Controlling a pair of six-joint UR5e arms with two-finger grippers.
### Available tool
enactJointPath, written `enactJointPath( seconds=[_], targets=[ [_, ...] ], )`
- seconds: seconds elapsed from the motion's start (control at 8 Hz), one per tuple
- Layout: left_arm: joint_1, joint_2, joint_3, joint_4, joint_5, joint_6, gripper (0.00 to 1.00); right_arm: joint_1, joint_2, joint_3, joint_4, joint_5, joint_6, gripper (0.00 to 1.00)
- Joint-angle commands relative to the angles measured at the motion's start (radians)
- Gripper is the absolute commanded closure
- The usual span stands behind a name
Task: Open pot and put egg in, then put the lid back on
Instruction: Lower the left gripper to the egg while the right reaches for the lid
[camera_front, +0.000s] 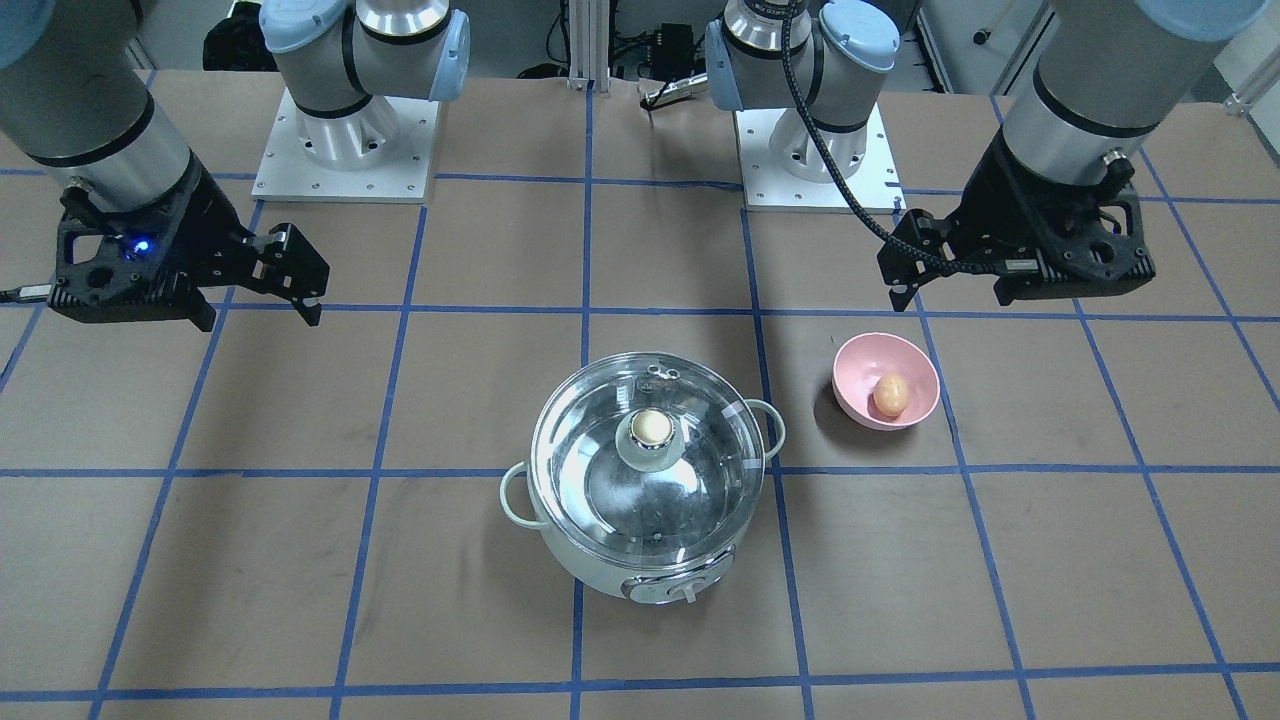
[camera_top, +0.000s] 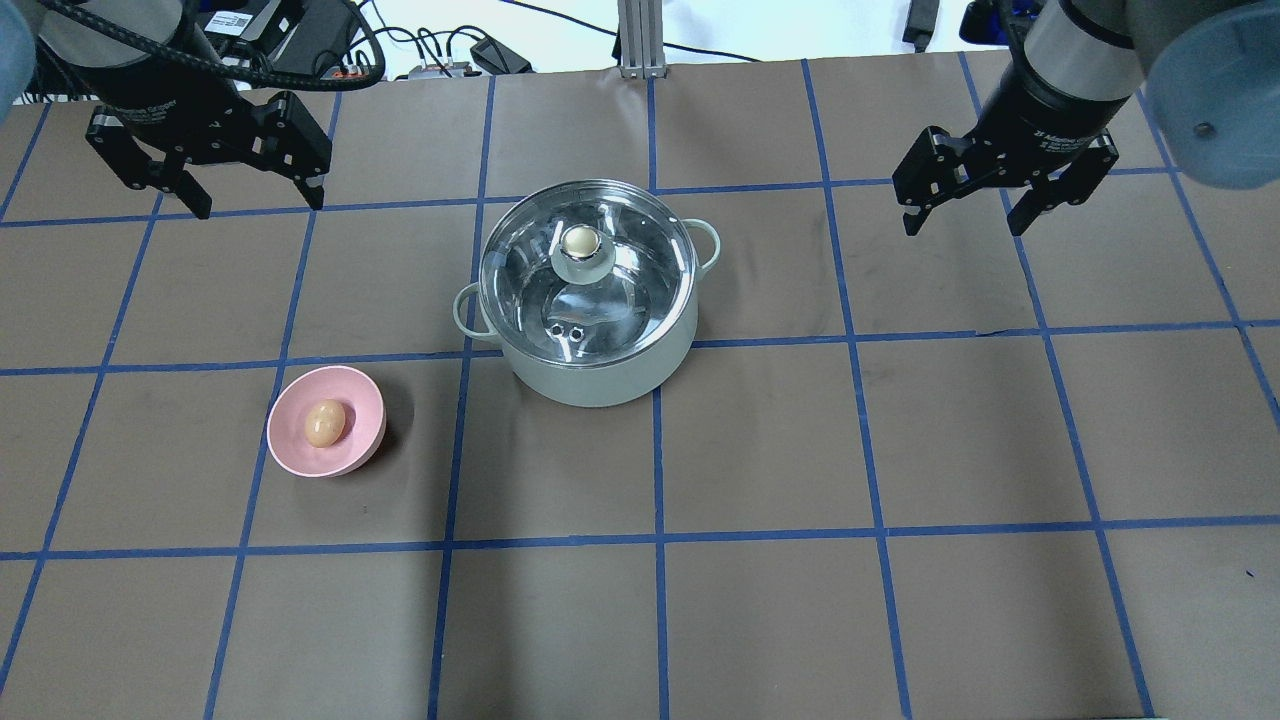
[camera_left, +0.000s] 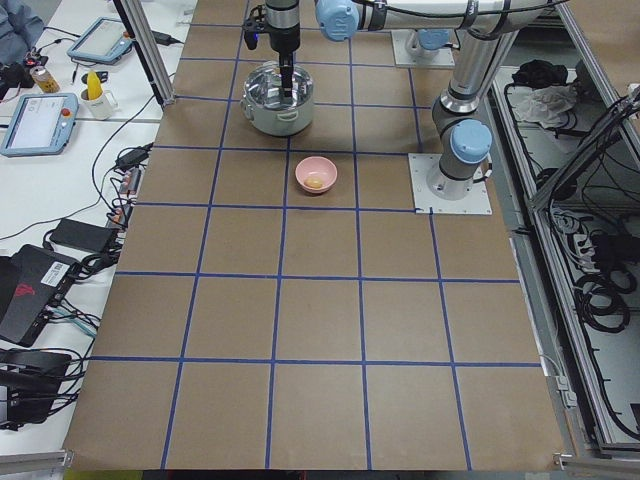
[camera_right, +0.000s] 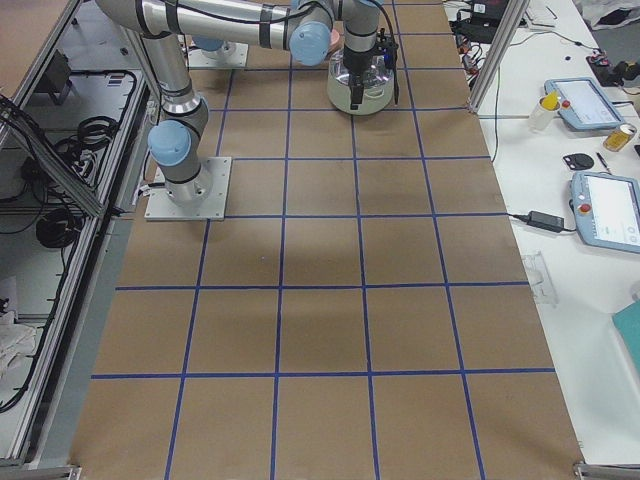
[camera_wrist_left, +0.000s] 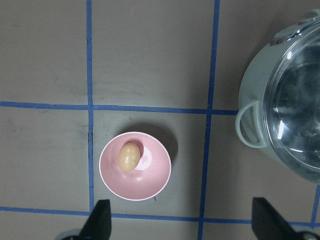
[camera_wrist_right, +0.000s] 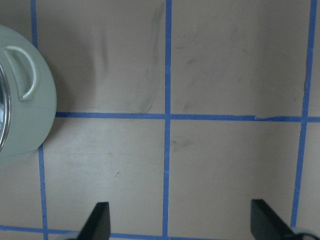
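Mid-table the lid (camera_top: 588, 275) sits on the pot (camera_top: 600, 380), egg (camera_top: 325, 422) in the bowl (camera_top: 362, 440); left gripper (camera_top: 258, 205) and right gripper (camera_top: 965, 228) hang open. Nothing started yet, so I'd say lifting the lid comes first.
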Motion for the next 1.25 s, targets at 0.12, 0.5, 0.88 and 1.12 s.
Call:
enactJointPath(
  seconds=[0.12,0.5,0.88,1.12],
  targets=[
    [0.082,-0.002,-0.165,0.096,-0.067,0.078,0.0,0.122,0.049,-0.014,-0.194,0.014,-0.001,0.0],
    [0.102,0.015,-0.429,0.302,-0.057,0.086,0.0,0.233,0.159,-0.016,-0.334,0.123,0.296,0.0],
    [0.205,0.017,-0.546,0.386,-0.059,0.216,0.0,0.268,0.23,-0.016,-0.451,0.127,0.271,0.0],
    [0.217,-0.003,-0.618,0.498,-0.06,0.209,0.0,0.328,0.248,-0.029,-0.49,0.127,0.281,0.0]
  ],
)
